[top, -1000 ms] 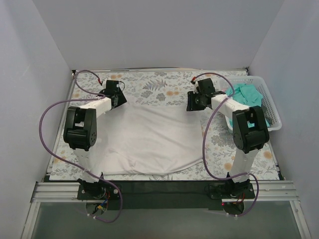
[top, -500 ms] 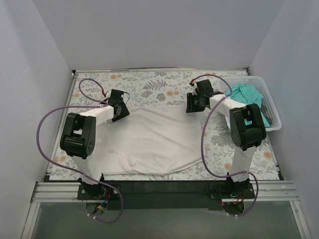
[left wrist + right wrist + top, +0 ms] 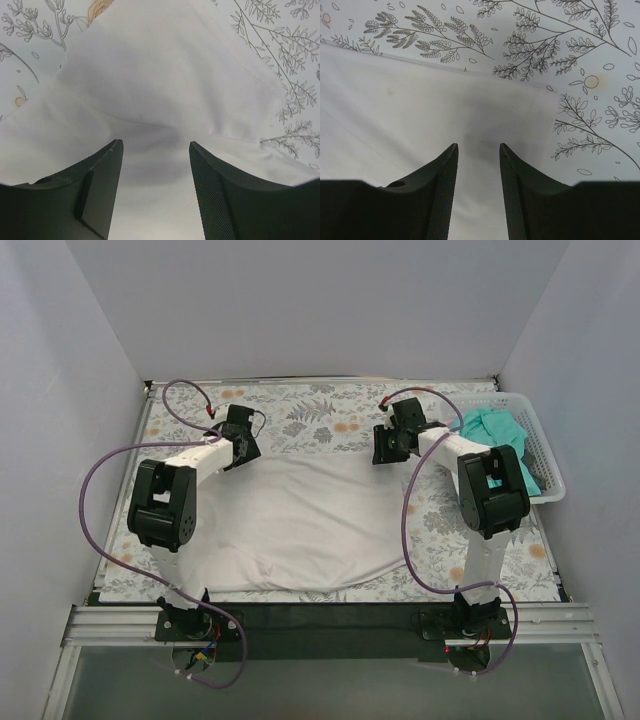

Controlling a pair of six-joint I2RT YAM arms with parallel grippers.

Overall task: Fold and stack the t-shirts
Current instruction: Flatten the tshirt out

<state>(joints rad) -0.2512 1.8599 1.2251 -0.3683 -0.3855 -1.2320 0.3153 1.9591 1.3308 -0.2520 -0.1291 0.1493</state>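
Progress is judged slight: the white t-shirt (image 3: pixel 300 520) is seen spread flat and unfolded, and no stack is formed. The teal-green t-shirt (image 3: pixel 497 430) is seen crumpled in the white lattice basket (image 3: pixel 543 445), well apart to the right of the right gripper. Both shirts are therefore left to be folded, and the teal one is also left to be taken out.

The left gripper (image 3: pixel 155 147) is held parted with nothing grasped. A far corner of the white shirt, seemingly a sleeve, lies directly beneath and ahead of its fingers. The right gripper (image 3: pixel 478 147) is likewise held parted and empty. The shirt's straight edge is seen just ahead of its fingertips, with the floral table covering (image 3: pixel 545 50) beyond that edge and to the right.

Only in the overhead view are the whole shirt, the basket and both arms shown together. Only in the wrist views is the gap between the jaws made plain, along with a soft crease under the left gripper. Whether the fingertips are touching the cloth cannot be told from any view.
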